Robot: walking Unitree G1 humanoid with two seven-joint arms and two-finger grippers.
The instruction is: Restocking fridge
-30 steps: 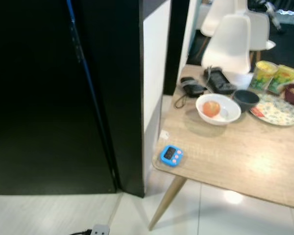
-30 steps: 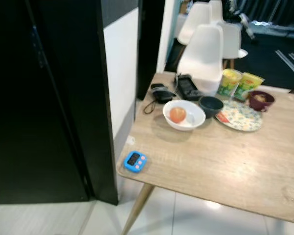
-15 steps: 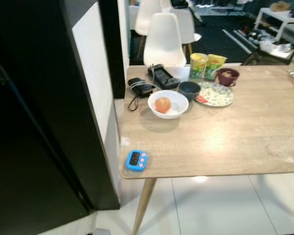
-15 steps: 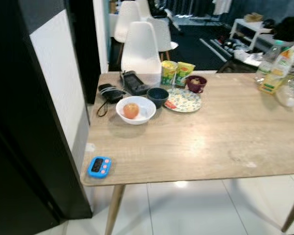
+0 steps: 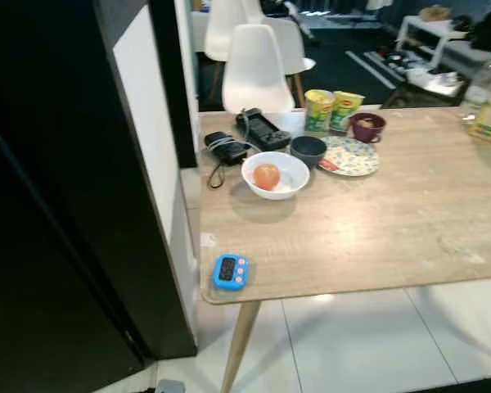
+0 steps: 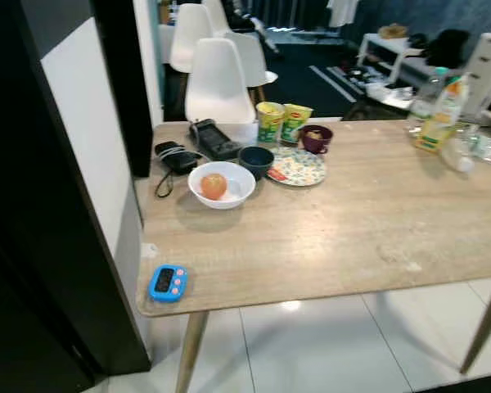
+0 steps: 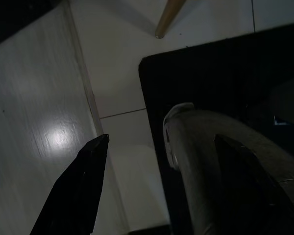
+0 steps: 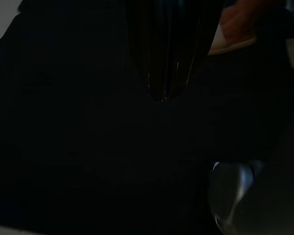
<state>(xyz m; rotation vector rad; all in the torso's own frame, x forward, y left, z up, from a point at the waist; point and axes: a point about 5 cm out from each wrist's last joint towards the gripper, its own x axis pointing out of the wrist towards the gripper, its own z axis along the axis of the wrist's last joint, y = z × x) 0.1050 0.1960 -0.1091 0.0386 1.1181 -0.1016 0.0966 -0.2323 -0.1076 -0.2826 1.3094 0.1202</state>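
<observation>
Fridge (image 5: 57, 205): black, white side panel. Table (image 5: 376, 237): pale wood grain. Timer (image 5: 230, 272), lower centre: blue, pink buttons. Bowl (image 5: 276, 174): white, holding an orange-red fruit (image 5: 267, 175). Plate (image 5: 349, 155): floral pattern. Packets (image 5: 331, 110): yellow-green. Cup (image 5: 367, 126): maroon. Chairs (image 5: 256, 70): white.

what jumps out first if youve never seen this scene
The wooden table draws the eye, with a white bowl holding an orange-red fruit near its far left end. A bright blue timer lies alone at the near left corner. Left of the table stands the tall black fridge, its white side panel facing the table.
</observation>
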